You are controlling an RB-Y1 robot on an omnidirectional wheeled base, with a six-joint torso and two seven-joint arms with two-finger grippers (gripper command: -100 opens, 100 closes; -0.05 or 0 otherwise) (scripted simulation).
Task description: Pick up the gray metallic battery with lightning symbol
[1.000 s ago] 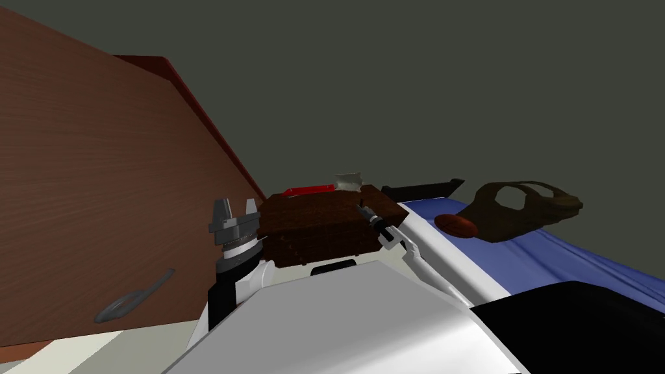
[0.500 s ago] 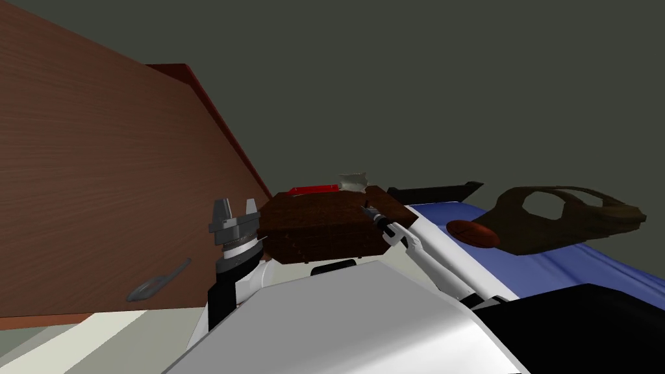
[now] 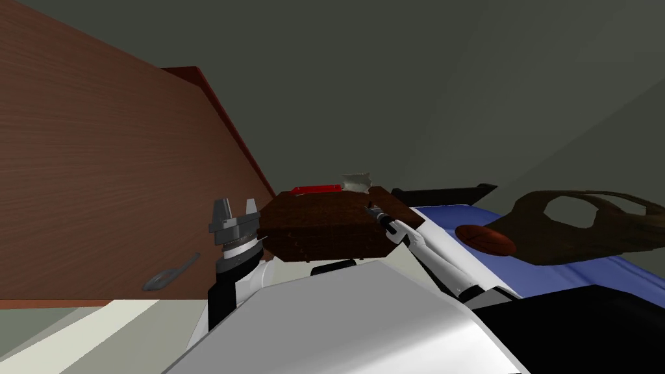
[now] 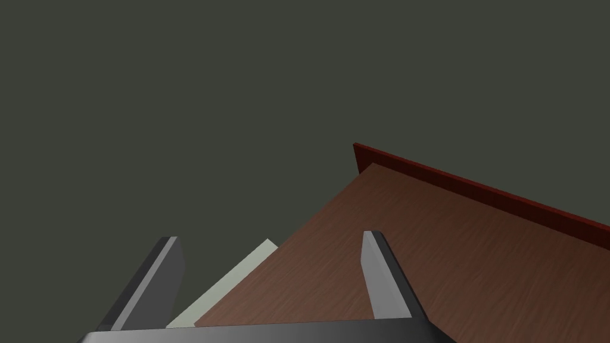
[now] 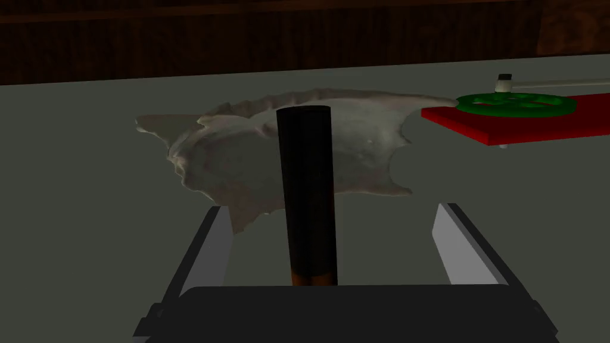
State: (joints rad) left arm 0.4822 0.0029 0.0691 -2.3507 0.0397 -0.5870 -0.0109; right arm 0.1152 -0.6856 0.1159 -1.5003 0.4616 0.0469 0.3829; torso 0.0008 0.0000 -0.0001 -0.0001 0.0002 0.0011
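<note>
A dark cylinder with an orange band at its near end, the battery (image 5: 308, 190), stands upright on a grey surface. It sits between the fingers of my right gripper (image 5: 332, 207), which is open, with a gap on both sides. No lightning symbol shows on it. In the head view the right gripper (image 3: 371, 209) reaches over the far right corner of a brown woven box (image 3: 325, 224). My left gripper (image 3: 232, 211) is held up to the left of that box and is open with nothing in it (image 4: 269, 236).
A crumpled white thing (image 5: 286, 149) lies just behind the battery, and a red flat board with a green wheel (image 5: 524, 116) is beside it. A brown wooden panel (image 3: 97, 182) with a grey spoon in front of it stands on the left. On the right, a blue bed (image 3: 558, 273) holds a brown object (image 3: 584, 224).
The whole head picture has shifted, so my view has turned: the spoon and the bed's things sit further right. The right arm has stayed over the same part of the box. The left gripper stays put.
</note>
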